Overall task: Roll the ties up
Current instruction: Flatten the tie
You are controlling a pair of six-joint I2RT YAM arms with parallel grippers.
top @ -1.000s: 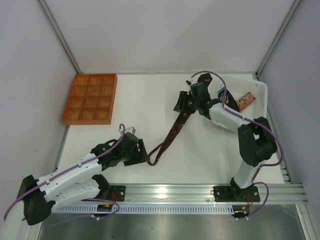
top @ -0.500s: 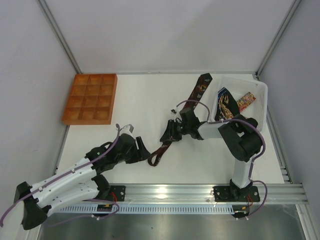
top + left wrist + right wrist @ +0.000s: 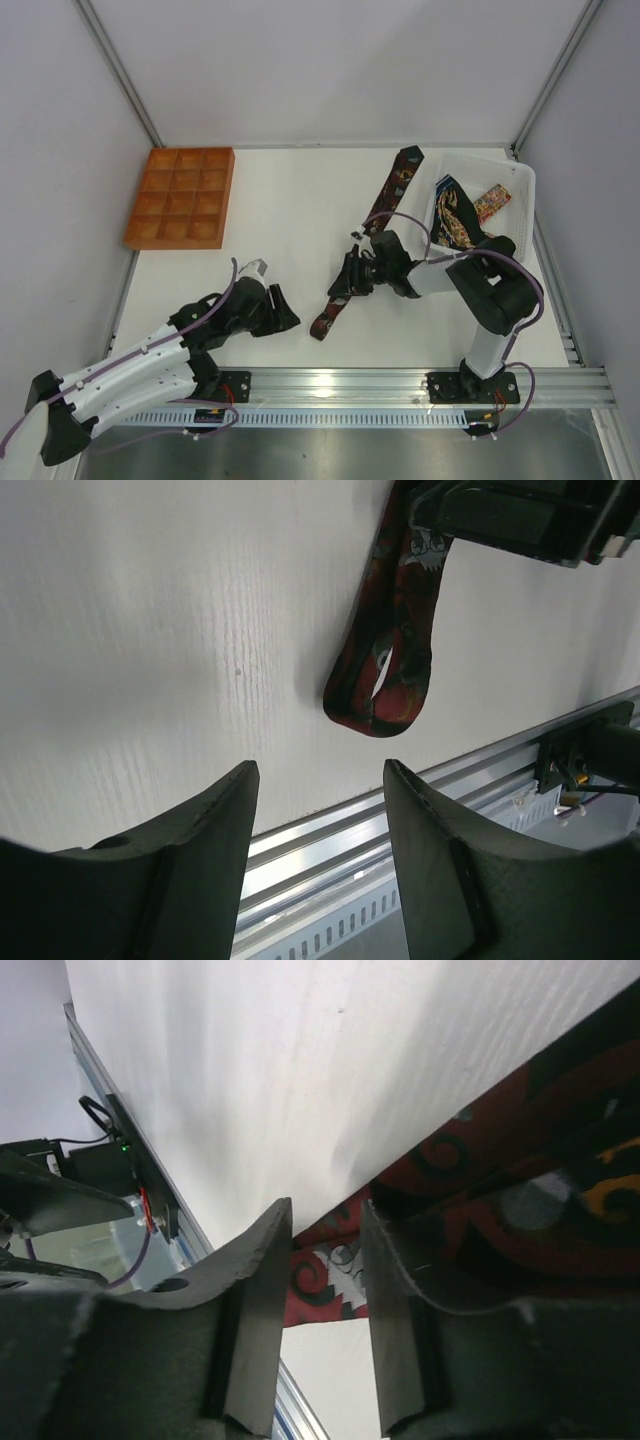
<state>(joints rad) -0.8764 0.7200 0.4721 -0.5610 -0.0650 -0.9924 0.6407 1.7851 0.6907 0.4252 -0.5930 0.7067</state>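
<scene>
A dark red patterned tie point(image 3: 396, 187) lies flat and diagonal on the white table, its pointed end at the back by the basket. Its near end is doubled over into a loop point(image 3: 385, 675). My right gripper point(image 3: 344, 284) is low over the tie's lower stretch. In the right wrist view its jaws point(image 3: 322, 1222) stand narrowly apart, with the tie point(image 3: 520, 1190) lying flat on the table across the gap. My left gripper point(image 3: 287, 310) sits a little left of the loop, open point(image 3: 320, 772) with nothing between its fingers.
A white basket point(image 3: 518, 176) at the back right holds more patterned ties point(image 3: 455, 215). An orange compartment tray point(image 3: 180, 197) sits at the back left. The metal rail point(image 3: 400, 382) runs along the near edge, close to the tie's loop.
The right gripper came down the tie from around its middle to near the loop, and the raised tie now lies flat. The left gripper barely moved.
</scene>
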